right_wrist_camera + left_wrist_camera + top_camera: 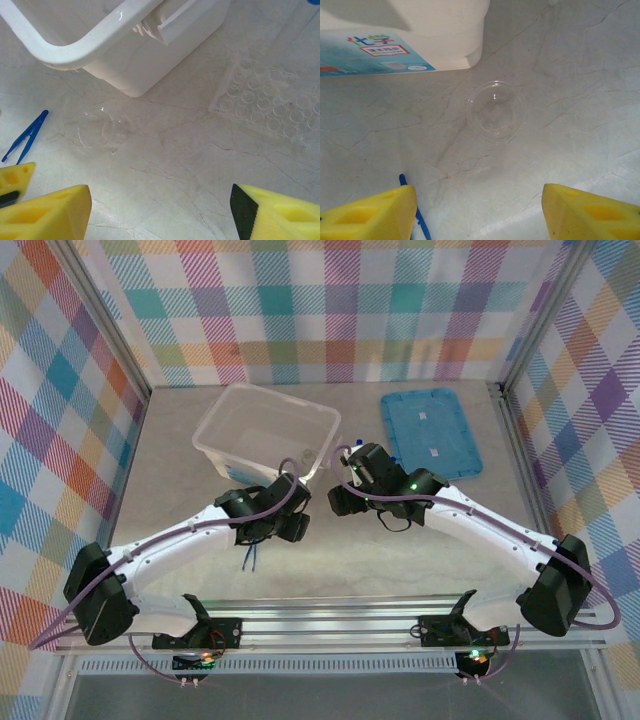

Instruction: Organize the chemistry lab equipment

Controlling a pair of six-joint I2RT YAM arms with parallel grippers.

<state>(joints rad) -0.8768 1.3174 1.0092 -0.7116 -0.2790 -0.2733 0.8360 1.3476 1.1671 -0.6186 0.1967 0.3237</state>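
Pale, marble-veined tabletop [330, 570] inside an enclosure of plaid walls [330, 310] in pink, teal, yellow and orange, at the back and on both sides. Silver metal posts [112, 328] frame the corners; a ribbed aluminium rail [330, 625] runs along the near edge. Light is soft and even, shadows faint.

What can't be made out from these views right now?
- tweezers: left wrist view, cut off by the bottom edge and a yellow finger.
- clear well plate: right wrist view, cut off at the right edge.
- capped tubes: top view, too small to count.
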